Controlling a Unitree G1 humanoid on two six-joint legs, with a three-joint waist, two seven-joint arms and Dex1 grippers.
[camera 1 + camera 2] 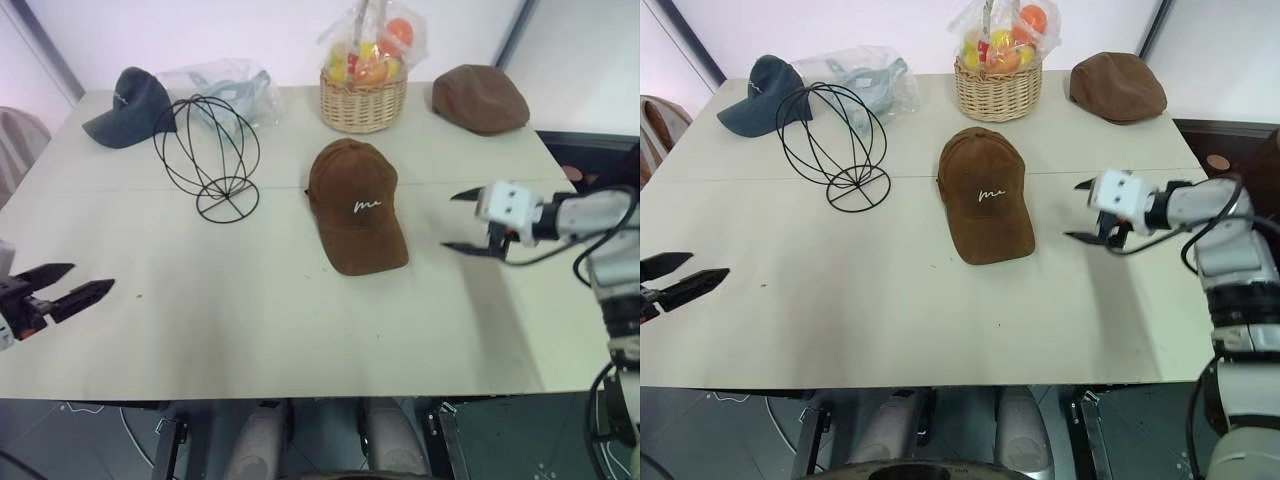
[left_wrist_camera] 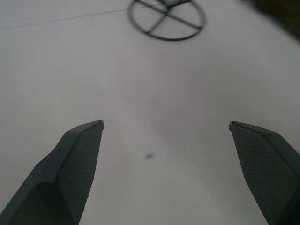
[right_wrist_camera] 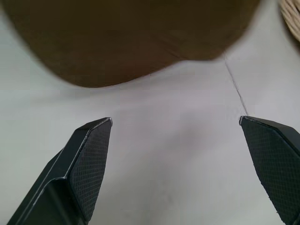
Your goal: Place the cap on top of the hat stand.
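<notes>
Two of my grippers are wide open and hold nothing. The brown soft baseball cap with small white writing (image 1: 356,205) lies flat in the middle of the pale table (image 1: 250,320), brim toward me. My right gripper (image 1: 468,221) hangs just beside it, pointing at its side. The black wire head-shaped hat stand (image 1: 208,156) sits near the cap, on its left. My left gripper (image 1: 62,285) is moving above the table's left edge. I think I am reaching for the cap. Next I must slide my fingers around its edge, squeeze, and lift.
</notes>
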